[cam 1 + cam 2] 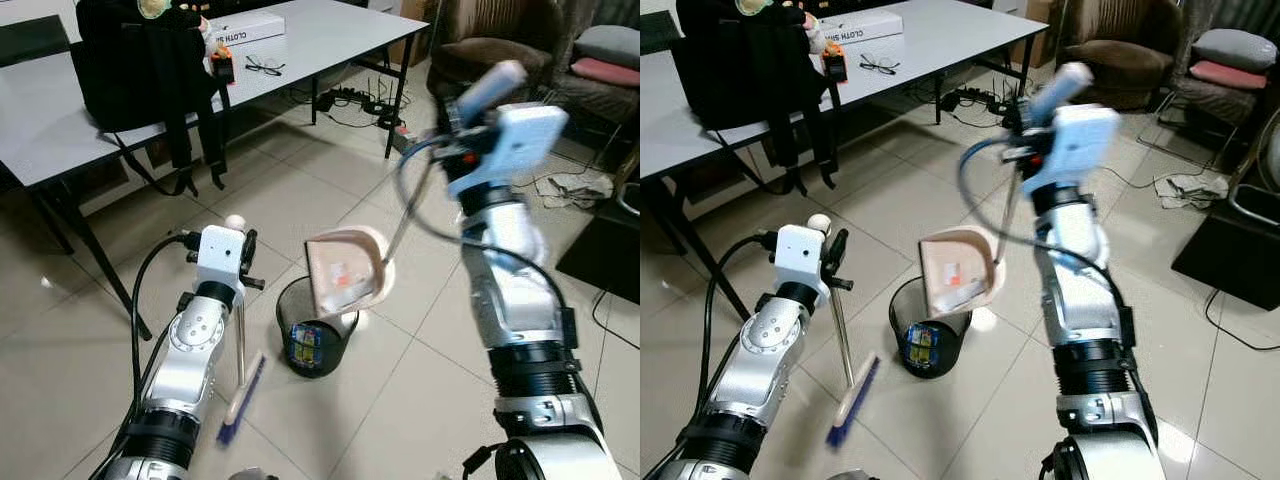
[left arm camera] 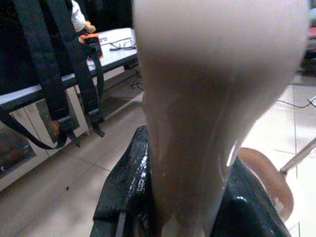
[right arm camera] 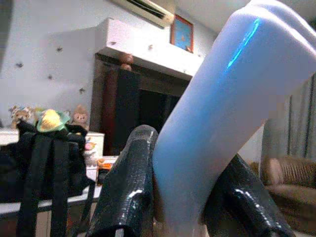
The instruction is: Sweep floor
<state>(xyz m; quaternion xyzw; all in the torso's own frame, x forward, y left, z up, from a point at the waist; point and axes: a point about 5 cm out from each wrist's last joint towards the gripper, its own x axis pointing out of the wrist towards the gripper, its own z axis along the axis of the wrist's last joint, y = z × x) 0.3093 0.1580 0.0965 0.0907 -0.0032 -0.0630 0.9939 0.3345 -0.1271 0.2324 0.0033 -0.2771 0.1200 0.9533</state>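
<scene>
Right gripper (image 3: pixel 185 197) pinching dustpan handle (image 1: pixel 497 84), dustpan (image 1: pixel 345 272) tipped over black bin (image 1: pixel 315 340) on floor, left gripper (image 2: pixel 190 197) clamped on broom handle (image 2: pixel 207 98), broom head (image 1: pixel 241 398) near bin.

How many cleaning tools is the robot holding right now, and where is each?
2. The dustpan hangs tipped over the black bin, its handle gripped in the right claw. The broom, brush head on the floor, is held by the left claw.
</scene>
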